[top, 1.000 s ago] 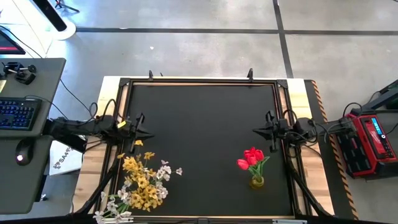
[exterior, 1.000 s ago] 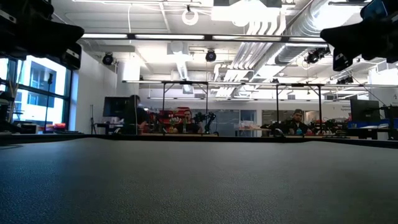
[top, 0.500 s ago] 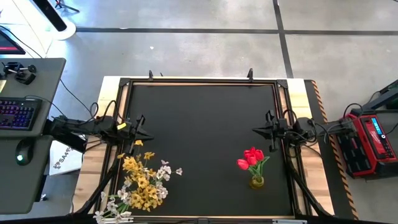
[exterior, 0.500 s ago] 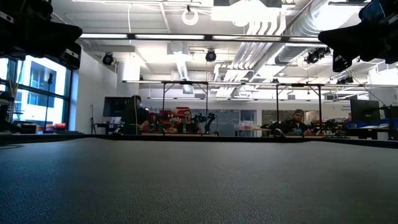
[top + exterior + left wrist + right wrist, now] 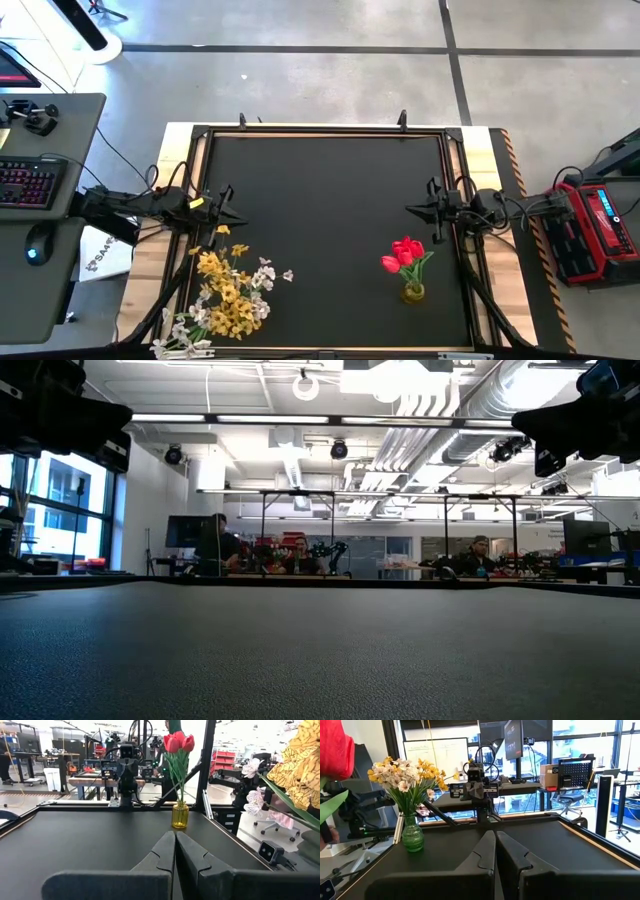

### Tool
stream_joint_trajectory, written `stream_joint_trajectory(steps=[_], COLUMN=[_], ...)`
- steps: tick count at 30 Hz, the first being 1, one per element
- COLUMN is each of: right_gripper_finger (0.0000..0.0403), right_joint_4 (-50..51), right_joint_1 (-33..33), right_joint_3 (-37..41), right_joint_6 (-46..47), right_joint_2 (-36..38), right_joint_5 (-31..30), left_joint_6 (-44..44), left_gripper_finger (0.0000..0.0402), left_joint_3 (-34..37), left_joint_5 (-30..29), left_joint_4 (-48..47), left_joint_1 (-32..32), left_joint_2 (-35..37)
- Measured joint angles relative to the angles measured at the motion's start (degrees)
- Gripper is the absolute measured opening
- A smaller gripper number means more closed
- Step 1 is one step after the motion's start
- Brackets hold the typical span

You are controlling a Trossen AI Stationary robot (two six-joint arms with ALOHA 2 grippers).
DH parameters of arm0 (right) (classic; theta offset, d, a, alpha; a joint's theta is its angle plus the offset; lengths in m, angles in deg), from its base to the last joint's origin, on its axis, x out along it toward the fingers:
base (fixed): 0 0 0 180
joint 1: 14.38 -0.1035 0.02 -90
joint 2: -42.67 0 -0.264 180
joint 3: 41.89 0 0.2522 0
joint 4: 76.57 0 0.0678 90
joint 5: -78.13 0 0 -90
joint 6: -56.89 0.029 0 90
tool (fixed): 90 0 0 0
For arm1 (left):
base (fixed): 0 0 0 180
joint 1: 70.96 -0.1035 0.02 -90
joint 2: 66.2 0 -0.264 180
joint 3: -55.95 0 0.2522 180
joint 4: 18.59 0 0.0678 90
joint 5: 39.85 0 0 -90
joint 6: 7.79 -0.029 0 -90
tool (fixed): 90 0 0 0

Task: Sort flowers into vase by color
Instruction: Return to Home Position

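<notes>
Red tulips [image 5: 404, 253] stand with their stems in a small yellow vase [image 5: 413, 292] on the mat's near right; the left wrist view shows them upright [image 5: 179, 743] in that vase [image 5: 180, 816]. A bunch of yellow and white blossoms [image 5: 228, 295] stands near left, its stems in a green glass vase [image 5: 412, 838]. My left gripper [image 5: 240, 212] hovers shut at the mat's left side, my right gripper [image 5: 410, 210] shut at the right side. Each is above the mat, farther from the near edge than its vase, and touches nothing.
The black mat [image 5: 320, 190] is bare across its middle and far half. A metal frame [image 5: 320, 130] borders it. A desk with a keyboard [image 5: 28, 185] stands off the left side, and a red device [image 5: 590, 230] off the right. People sit far behind the table [image 5: 300, 555].
</notes>
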Motion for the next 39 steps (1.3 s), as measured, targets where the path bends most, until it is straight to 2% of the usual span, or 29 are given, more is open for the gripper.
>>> stream_joint_trajectory(steps=[5,8,13,18,39], right_gripper_finger=[0.0000,0.0000,0.0000,0.0000,0.0000], right_joint_4=[0.05,-0.61,3.34,5.75,5.99], right_joint_1=[0.00,0.19,0.20,0.20,0.20], right_joint_3=[0.00,0.00,0.00,-0.04,-0.11], right_joint_6=[-0.06,-4.60,-1.67,1.53,1.53], right_joint_2=[0.00,0.03,0.04,-0.74,-0.76], right_joint_5=[0.00,-0.92,-0.22,3.59,3.64], left_joint_6=[-0.02,-0.02,0.11,-2.79,-3.02], left_gripper_finger=[0.0000,0.0000,0.0000,0.0000,0.0000], left_joint_3=[0.00,0.00,-0.01,0.00,0.00], left_joint_5=[0.00,0.00,0.00,0.00,0.00], left_joint_4=[0.37,0.37,0.87,0.55,0.44], left_joint_1=[0.00,0.00,0.00,-0.01,-0.02], left_joint_2=[-0.02,-0.04,-0.02,-0.04,-0.04])
